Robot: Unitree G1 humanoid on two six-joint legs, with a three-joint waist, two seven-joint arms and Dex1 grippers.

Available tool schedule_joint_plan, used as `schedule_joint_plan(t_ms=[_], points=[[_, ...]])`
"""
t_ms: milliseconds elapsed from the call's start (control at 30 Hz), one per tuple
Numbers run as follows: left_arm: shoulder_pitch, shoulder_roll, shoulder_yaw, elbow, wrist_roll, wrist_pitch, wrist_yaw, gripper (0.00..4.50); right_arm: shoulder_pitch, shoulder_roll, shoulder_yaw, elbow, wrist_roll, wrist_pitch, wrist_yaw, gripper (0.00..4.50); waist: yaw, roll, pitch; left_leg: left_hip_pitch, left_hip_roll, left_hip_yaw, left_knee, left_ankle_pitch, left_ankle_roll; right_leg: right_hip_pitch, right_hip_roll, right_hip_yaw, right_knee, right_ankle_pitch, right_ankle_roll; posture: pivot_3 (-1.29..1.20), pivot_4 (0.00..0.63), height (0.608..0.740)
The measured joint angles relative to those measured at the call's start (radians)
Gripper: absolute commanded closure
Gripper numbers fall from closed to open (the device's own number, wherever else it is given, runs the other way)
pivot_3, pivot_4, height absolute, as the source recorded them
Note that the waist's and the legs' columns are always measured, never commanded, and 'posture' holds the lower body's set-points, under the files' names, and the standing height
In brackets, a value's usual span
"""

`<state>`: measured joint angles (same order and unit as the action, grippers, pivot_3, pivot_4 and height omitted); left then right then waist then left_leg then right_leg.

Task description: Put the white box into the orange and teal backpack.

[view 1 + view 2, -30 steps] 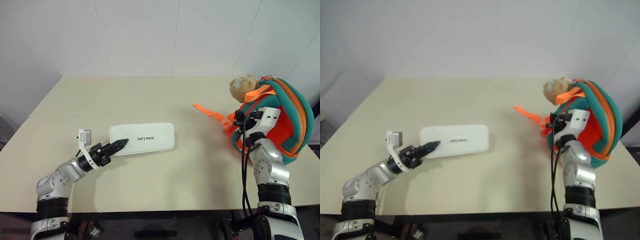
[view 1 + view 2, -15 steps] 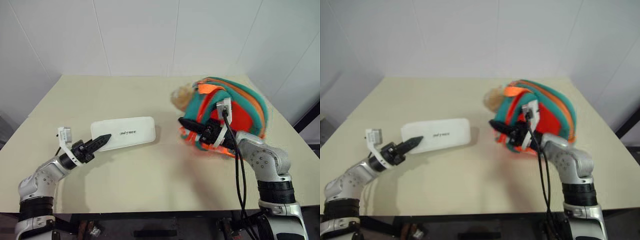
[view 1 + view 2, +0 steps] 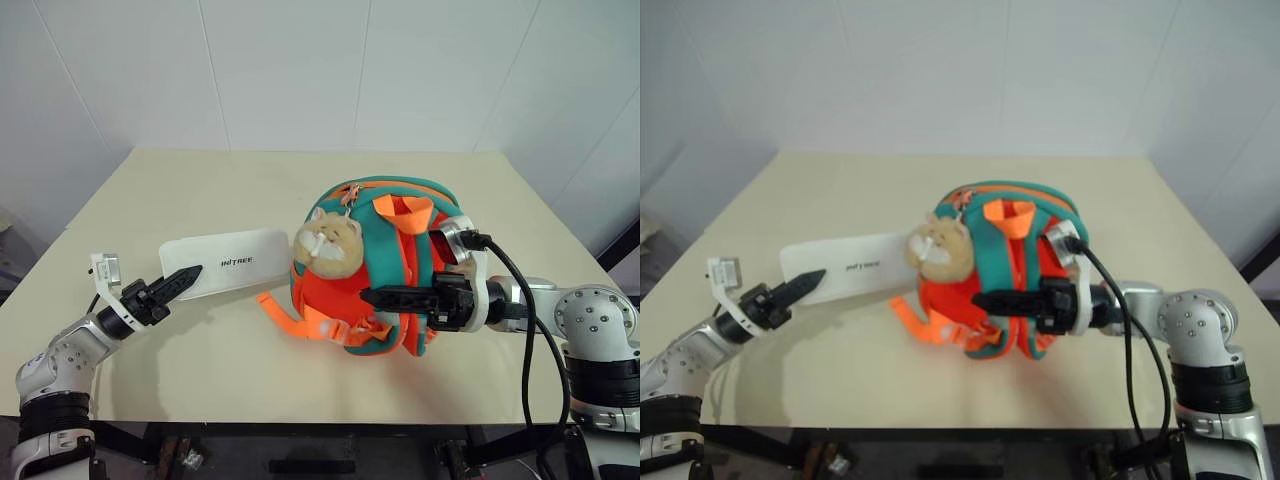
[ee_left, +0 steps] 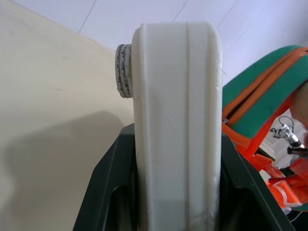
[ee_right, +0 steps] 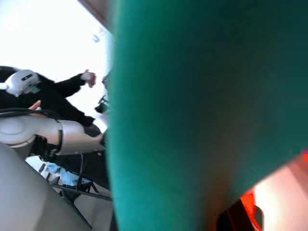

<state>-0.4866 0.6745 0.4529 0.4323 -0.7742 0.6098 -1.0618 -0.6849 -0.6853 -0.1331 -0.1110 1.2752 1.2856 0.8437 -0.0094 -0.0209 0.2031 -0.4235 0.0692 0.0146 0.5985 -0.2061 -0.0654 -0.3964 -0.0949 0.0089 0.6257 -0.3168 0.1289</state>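
Gripping one short end of the white box (image 3: 226, 267), the left gripper (image 3: 183, 279) has its two black fingers clamped on the case's top and underside, as the left wrist view shows edge-on; the box is held tilted above the table (image 3: 180, 190), lettering up, its far end just beside the orange and teal backpack (image 3: 385, 270). Right gripper (image 3: 385, 296) reaches level across the front of the backpack with fingers closed on its orange and teal material, the teal fabric pressed right against the right wrist camera. Backpack sits upright near the table's middle, rounded top up, tan plush animal-face charm (image 3: 327, 240) on the side nearest the box, loose orange webbing strap (image 3: 300, 316) trailing onto the table below it. A person in dark clothing (image 5: 53, 91) shows in the background of the right wrist view
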Motion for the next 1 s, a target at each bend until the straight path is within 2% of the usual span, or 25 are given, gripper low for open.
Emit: schedule_joint_plan(t_ms=[133, 267, 633, 833, 1000], points=[[0.047, 0.038, 0.002, -0.137, -0.013, 0.018, -0.019, 3.15, 0.017, -0.036, 0.016, 0.046, -0.067, -0.014, 0.069, 4.44, 0.001, -0.002, 0.001, 0.000, 0.000, 0.000, 0.000, 0.000, 0.000, 0.000, 0.000, 0.000, 0.000, 0.000, 0.000, 0.00, 0.150, 0.740], [0.033, 0.067, 0.080, -0.266, -0.120, 0.078, -0.013, 3.15, 0.023, -0.038, 0.051, 0.086, -0.139, -0.046, 0.135, 4.44, 0.005, -0.002, 0.001, 0.000, 0.000, 0.000, 0.001, 0.000, 0.000, 0.000, 0.000, 0.000, 0.000, 0.000, 0.000, 0.00, 0.150, 0.740], [-0.029, 0.081, 0.174, -0.410, -0.380, 0.225, 0.064, 3.15, 0.019, -0.029, 0.088, 0.113, -0.244, -0.091, 0.218, 4.44, 0.005, -0.003, 0.001, 0.000, 0.000, 0.000, 0.003, 0.000, 0.000, 0.001, 0.000, 0.000, 0.001, 0.000, 0.000, 0.00, 0.150, 0.740], [-0.029, 0.071, 0.088, -0.414, -0.358, 0.221, 0.043, 3.15, 0.016, -0.008, 0.088, 0.115, -0.281, -0.110, 0.221, 4.44, 0.005, -0.003, 0.001, 0.000, 0.000, 0.000, 0.005, -0.001, 0.000, 0.001, 0.000, 0.000, 0.001, 0.000, 0.000, 0.00, 0.150, 0.740], [-0.088, 0.013, -0.002, -0.361, -0.243, 0.078, -0.010, 3.15, 0.021, 0.005, 0.085, 0.110, -0.284, -0.110, 0.216, 4.44, 0.010, -0.003, 0.001, 0.000, 0.000, -0.001, 0.006, -0.001, 0.000, 0.002, 0.001, 0.000, 0.001, 0.000, 0.000, 0.00, 0.150, 0.740]])
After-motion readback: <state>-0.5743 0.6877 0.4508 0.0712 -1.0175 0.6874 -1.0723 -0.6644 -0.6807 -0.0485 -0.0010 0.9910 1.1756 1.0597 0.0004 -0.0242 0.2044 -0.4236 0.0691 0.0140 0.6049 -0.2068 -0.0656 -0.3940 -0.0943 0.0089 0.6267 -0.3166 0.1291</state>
